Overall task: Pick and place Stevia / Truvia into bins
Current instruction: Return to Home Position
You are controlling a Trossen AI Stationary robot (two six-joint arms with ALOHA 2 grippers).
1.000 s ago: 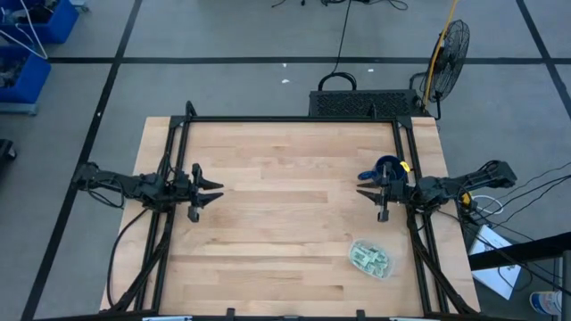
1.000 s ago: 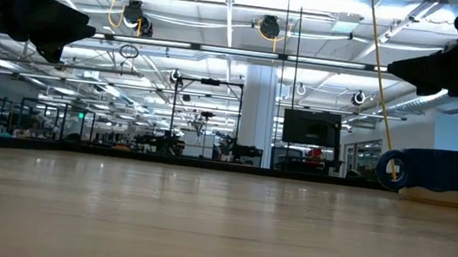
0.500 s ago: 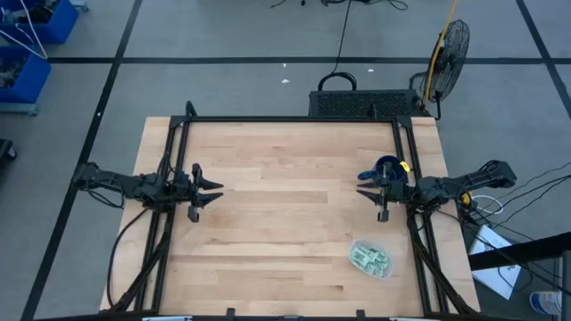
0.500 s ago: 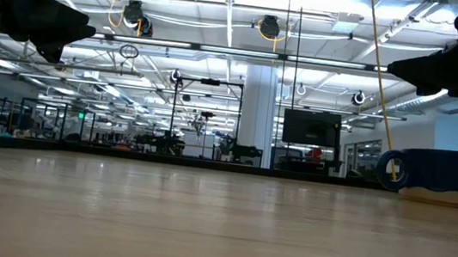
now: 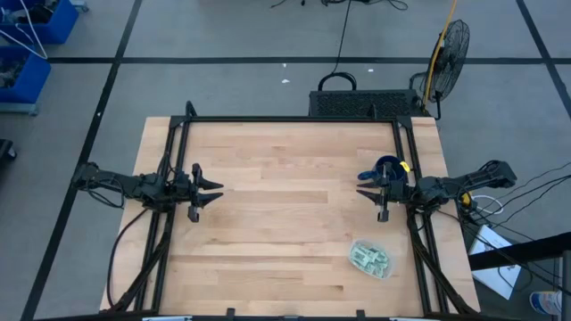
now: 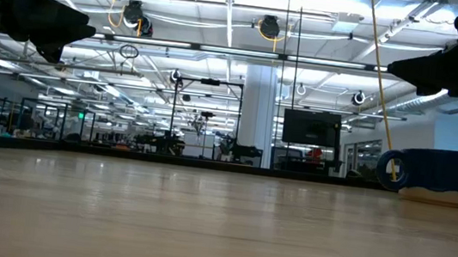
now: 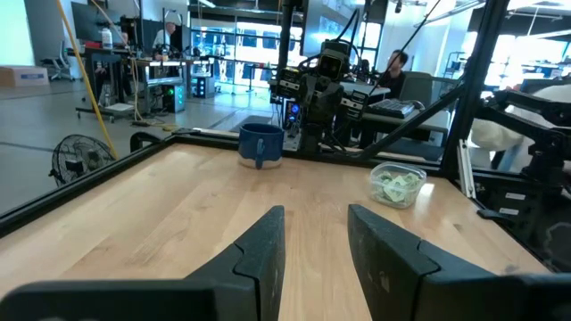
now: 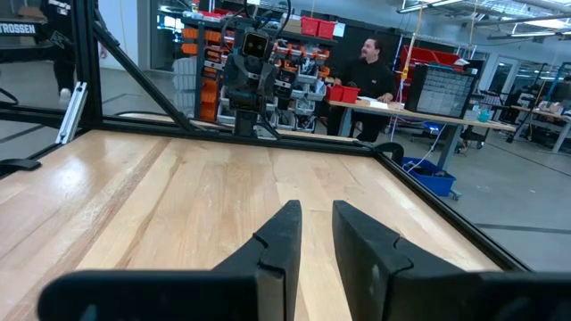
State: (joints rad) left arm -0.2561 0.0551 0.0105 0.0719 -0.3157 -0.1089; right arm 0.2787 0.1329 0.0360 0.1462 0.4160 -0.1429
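Toward the front right corner of the bench [image 5: 285,223], the clear bin [image 5: 382,268] holds the Stevia sachets [image 5: 367,259]. Left arm [image 5: 134,185] and right arm [image 5: 446,187] hover at opposite edges, both jaws spread and empty.

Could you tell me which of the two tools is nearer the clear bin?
The right tool: the bin lies close beside it, whereas the left tool is far across.

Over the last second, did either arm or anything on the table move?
Nothing visibly changed. The left pincer and right pincer hang open where they were. The clear container of Stevia sachets and the blue mug beside the right pincer have not shifted.
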